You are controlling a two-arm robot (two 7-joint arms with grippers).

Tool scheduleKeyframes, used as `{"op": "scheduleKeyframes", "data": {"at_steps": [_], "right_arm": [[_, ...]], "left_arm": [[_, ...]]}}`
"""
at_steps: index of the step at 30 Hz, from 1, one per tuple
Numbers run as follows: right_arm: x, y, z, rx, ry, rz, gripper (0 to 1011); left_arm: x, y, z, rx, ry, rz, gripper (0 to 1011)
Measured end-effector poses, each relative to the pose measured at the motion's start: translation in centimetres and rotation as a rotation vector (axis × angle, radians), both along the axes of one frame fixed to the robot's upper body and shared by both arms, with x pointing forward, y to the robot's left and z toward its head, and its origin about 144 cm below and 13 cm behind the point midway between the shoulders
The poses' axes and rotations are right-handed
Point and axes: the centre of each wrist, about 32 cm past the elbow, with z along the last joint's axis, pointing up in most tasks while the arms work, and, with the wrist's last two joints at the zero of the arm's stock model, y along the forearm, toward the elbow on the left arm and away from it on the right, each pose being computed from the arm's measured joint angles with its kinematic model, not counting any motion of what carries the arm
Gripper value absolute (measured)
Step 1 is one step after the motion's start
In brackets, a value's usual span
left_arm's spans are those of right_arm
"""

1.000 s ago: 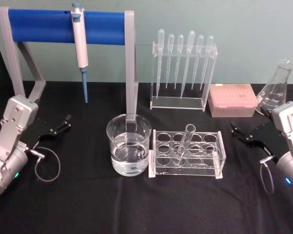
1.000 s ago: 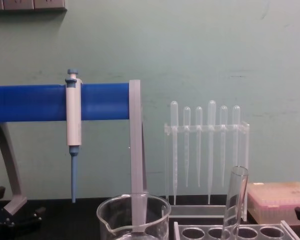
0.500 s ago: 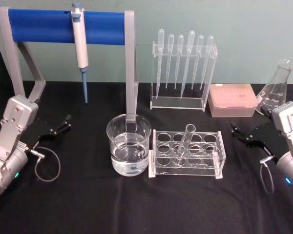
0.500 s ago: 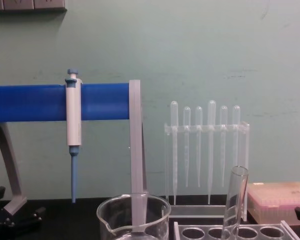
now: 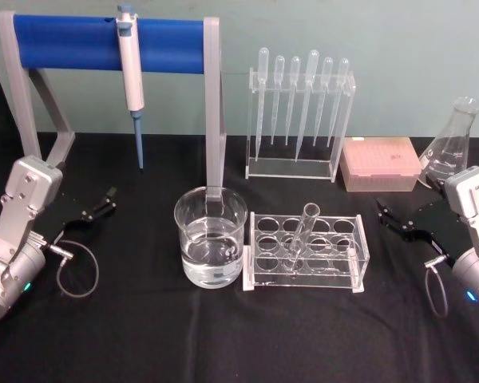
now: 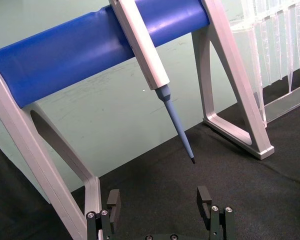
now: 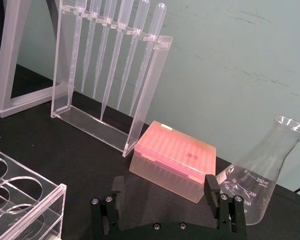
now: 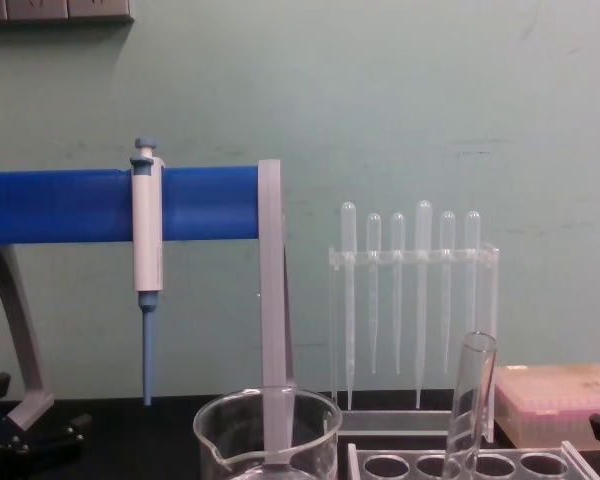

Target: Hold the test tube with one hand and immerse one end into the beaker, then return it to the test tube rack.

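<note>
Change: nothing has shifted since the earlier frames; both arms and all the glassware sit where they were.
Test tube: the test tube (image 5: 302, 233) stands in the test tube rack (image 5: 362, 260), in a hole left of the rack's middle, leaning with its open rim up and towards the right.
Beaker: the beaker (image 5: 211, 239) stands on the desk (image 5: 144, 335), just beside the rack's left end.
Head view adds: clear liquid fills the beaker's lower part, and the tube's rounded bottom sits low inside the rack.
Chest view adds: from the side, the tube's upper part (image 8: 470, 400) rises above the rack's top plate, and the beaker's rim (image 8: 268, 405) carries a pouring spout on its left.
Left gripper: the left gripper (image 5: 109, 199) hovers low over the desk, well left of the beaker; the left wrist view shows its jaws (image 6: 159, 197) released and spread, with nothing between them, facing the pipettor (image 6: 140, 45) on the blue stand (image 6: 65, 55).
Right gripper: the right gripper (image 5: 382, 212) hovers near the rack's right end; the right wrist view shows its jaws (image 7: 164, 184) released and spread, facing the pink tip box (image 7: 175, 160), with the flask (image 7: 262, 175) beside it.
</note>
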Motion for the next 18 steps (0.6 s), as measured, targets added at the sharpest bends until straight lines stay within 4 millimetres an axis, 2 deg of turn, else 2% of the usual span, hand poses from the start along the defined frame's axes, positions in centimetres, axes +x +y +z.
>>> {"op": "scheduleKeyframes", "data": {"at_steps": [12,18], "right_arm": [[-0.03,0.03,0.01,0.012,-0.016,0.003,1004],[-0.2,0.24,0.67,0.052,-0.052,0.017,1004]], "left_arm": [[0.0,0.0,0.0,0.0,0.0,0.0,1000],[0.0,0.0,0.0,0.0,0.0,0.0,1000]]}}
